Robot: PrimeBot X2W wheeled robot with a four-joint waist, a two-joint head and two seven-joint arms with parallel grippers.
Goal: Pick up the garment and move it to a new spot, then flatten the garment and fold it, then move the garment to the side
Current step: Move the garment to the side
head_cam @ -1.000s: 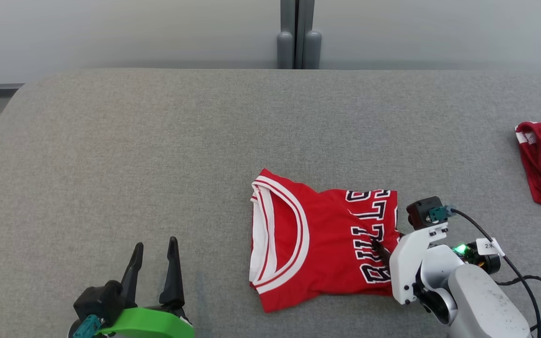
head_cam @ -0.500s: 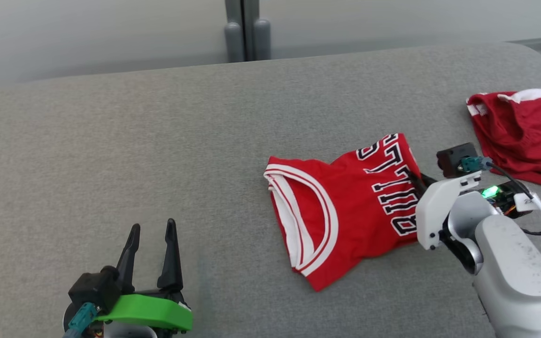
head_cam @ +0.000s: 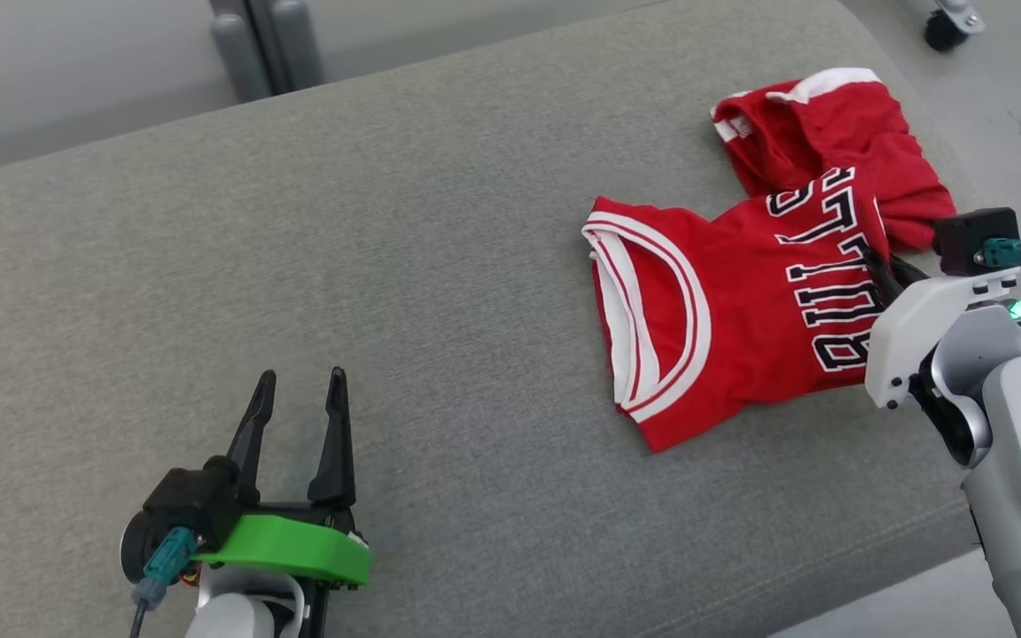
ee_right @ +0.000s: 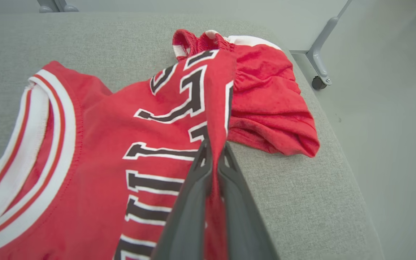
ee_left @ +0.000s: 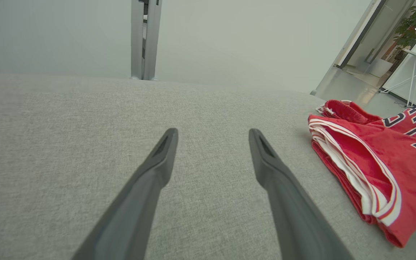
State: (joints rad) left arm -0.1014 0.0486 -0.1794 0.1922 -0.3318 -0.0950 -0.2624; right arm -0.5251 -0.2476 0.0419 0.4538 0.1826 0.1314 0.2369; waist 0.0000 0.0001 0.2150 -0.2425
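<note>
**Item:** red folded basketball jersey with white-and-red trim and black block lettering. It lies largely flat on the grey fabric-covered table and spreads leftward from the right claw. Its trimmed opening is on the side farthest from that claw. The right claw is closed down on the lettered edge, with the fabric pinched between its two dark fingers. That edge rises slightly off the table at the grip.

**Handling, as judged:** light, soft and limp, with no stiffness of its own. The stacked layers would likely slide apart if dragged from one point, and the trailing side may lag or unfold. A hold through all layers at the folded edge seems soundest. A second hold at the trimmed side would steady it.

**Surroundings:** just beyond the right claw's tips lies a crumpled red cloth with a white band. It touches the jersey's far corner near the table's end, so snagging is a risk.

**Left claw:** the left claw hangs over the table well apart from the jersey, with its fingers fully spread and holding nothing.
</note>
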